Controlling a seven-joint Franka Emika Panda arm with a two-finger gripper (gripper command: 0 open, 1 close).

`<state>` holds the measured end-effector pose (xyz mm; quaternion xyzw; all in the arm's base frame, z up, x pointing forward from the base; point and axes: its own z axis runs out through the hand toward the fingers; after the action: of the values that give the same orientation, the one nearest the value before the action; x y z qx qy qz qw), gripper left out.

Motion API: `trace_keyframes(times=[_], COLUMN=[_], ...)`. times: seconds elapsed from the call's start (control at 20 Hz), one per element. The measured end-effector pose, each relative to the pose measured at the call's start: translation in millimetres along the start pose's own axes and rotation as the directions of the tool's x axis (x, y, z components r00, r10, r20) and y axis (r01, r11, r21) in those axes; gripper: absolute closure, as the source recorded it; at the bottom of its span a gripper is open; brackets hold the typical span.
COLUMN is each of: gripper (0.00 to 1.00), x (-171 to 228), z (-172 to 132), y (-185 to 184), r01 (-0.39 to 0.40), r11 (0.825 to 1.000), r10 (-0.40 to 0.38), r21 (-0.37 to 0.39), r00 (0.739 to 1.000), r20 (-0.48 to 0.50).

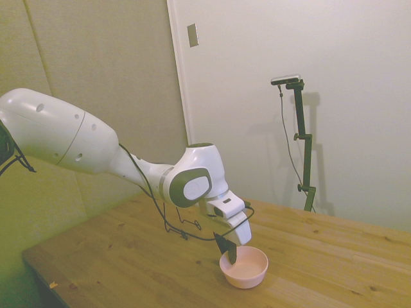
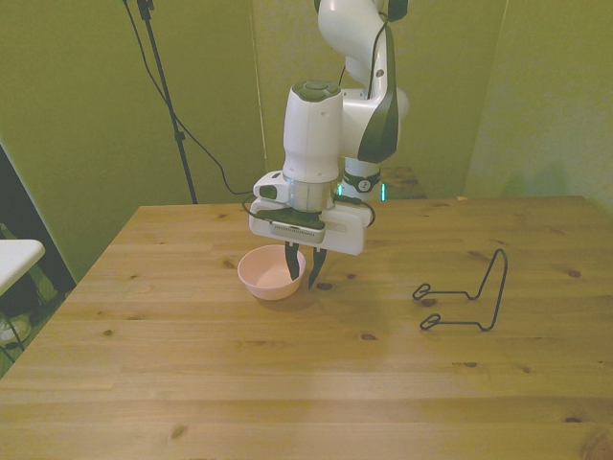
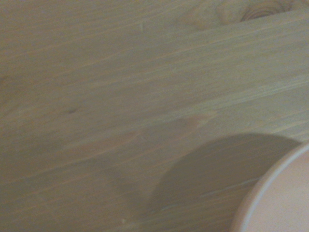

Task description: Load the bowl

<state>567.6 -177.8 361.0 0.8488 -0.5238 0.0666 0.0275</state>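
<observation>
Gripper [image 2: 302,273] closing around bowl [image 2: 271,272] rim, 1 finger inside; still on table, rack [image 2: 465,297] well apart, load pending.

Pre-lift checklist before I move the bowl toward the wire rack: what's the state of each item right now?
1. Gripper straddles the bowl rim, one finger inside, one outside: ok.
2. Fingers closed firmly on the rim: cannot tell; they look close together, but contact is not clear.
3. Bowl upright on the table: ok.
4. Bowl contents: appears empty in the side view: ok.
5. Wire rack standing on the front view's right, apart from the bowl: ok.
6. Table stretch between bowl and rack: nothing lies there: ok.
</observation>
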Motion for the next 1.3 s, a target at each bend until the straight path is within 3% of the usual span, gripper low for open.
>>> trace_keyframes(times=[0.25, 0.5, 0.75, 0.95, 1.1, 1.3], gripper=[1.0, 1.0, 1.0, 1.0, 1.0, 1.0], x=[2, 2, -5, -35, -38, -54], z=[-4, -33, -93, -140, -137, -127], y=[-1, -7, -29, -70, -74, -89], r01=[0.007, 0.058, 0.085, 0.13, 0.112, 0.106], r11=[0.999, 0.986, 0.954, 0.919, 0.909, 0.875], r10=[-0.008, -0.084, -0.157, -0.232, -0.234, -0.276], r21=[0.039, 0.155, 0.288, 0.373, 0.403, 0.473], r00=[0.999, 0.983, 0.959, 0.941, 0.935, 0.911], r20=[0.038, 0.165, 0.237, 0.245, 0.268, 0.306])
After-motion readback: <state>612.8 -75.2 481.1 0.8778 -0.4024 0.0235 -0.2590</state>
